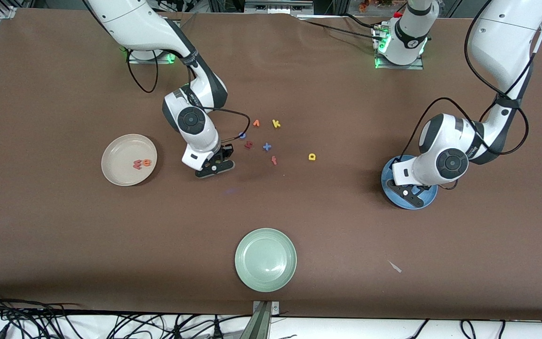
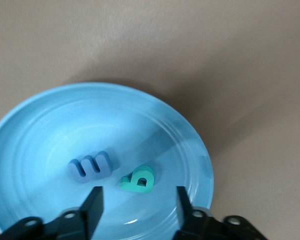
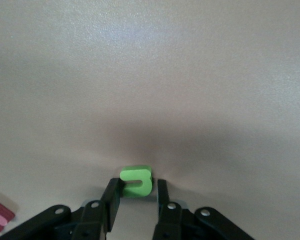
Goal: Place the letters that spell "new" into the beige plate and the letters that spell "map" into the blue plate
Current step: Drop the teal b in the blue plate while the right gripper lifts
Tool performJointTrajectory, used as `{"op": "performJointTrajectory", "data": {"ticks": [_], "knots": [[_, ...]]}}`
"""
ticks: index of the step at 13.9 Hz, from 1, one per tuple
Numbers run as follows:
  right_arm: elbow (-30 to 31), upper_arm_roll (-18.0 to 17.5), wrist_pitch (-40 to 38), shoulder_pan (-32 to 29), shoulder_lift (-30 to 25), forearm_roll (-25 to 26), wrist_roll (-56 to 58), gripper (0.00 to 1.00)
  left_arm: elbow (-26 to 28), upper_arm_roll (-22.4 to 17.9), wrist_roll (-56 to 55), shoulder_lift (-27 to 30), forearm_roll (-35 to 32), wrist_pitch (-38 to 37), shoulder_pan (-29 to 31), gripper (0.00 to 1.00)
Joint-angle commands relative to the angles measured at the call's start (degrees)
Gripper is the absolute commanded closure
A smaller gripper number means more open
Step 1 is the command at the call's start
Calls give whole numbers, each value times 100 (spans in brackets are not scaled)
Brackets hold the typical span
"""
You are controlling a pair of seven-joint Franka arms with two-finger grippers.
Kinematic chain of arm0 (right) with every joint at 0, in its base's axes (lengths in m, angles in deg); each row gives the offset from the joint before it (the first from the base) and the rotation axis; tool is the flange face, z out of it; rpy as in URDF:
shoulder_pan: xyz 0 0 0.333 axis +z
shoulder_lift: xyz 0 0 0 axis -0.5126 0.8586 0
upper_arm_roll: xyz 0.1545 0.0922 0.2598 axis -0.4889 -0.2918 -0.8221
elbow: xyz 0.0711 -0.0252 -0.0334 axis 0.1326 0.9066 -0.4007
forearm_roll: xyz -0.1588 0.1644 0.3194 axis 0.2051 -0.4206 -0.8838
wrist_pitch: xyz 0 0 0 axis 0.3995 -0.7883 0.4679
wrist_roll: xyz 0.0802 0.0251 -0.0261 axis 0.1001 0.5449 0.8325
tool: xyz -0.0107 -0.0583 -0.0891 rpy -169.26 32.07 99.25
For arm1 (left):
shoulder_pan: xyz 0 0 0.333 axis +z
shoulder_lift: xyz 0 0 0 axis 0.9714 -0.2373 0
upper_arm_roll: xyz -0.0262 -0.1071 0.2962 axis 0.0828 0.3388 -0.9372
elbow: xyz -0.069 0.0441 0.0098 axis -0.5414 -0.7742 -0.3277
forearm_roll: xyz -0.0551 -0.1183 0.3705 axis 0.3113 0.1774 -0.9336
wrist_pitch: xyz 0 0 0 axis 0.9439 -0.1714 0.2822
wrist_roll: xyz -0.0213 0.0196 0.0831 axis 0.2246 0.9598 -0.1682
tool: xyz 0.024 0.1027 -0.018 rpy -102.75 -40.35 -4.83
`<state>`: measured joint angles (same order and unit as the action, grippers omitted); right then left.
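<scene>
My right gripper (image 1: 214, 168) is low at the table beside the beige plate (image 1: 111, 165), its fingers closed in on the green n (image 3: 136, 181), which lies flat between the tips (image 3: 137, 189). The beige plate holds the orange e (image 1: 147, 163) and the pinkish-red w (image 1: 137, 165). My left gripper (image 1: 410, 193) hovers open over the blue plate (image 1: 430, 200), fingers (image 2: 92, 204) spread wide. In the blue plate (image 2: 40, 125) lie the dark blue m (image 2: 90, 166) and the teal a (image 2: 138, 180), free of the gripper (image 2: 138, 207). The yellow p (image 1: 312, 157) lies on the table between the two arms.
Loose letters lie close to my right gripper: an orange v shape (image 1: 256, 123), a yellow k (image 1: 276, 124), a blue o (image 1: 242, 135), a dark red letter (image 1: 248, 144), a blue cross (image 1: 267, 147) and a red one (image 1: 274, 160). A pale green plate (image 1: 265, 259) sits nearest the front camera.
</scene>
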<state>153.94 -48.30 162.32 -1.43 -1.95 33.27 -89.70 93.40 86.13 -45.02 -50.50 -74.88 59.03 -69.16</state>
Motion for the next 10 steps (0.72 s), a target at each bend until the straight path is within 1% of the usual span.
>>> {"op": "performJointTrajectory", "data": {"ticks": [1,3,5,10], "knots": [[-47,-12,67,22,82,55,22,63,-93,91,133,232,-101,-222,9,0],[-47,-12,111,22,82,55,22,64,-260,266,-147,267,56,-528,27,0],[-47,-12,164,22,117,55,22,65,-436,573,-673,276,233,-1020,18,0],[-82,-12,181,22,117,55,13,65,-340,1399,-2808,223,242,-1101,1,0]]}}
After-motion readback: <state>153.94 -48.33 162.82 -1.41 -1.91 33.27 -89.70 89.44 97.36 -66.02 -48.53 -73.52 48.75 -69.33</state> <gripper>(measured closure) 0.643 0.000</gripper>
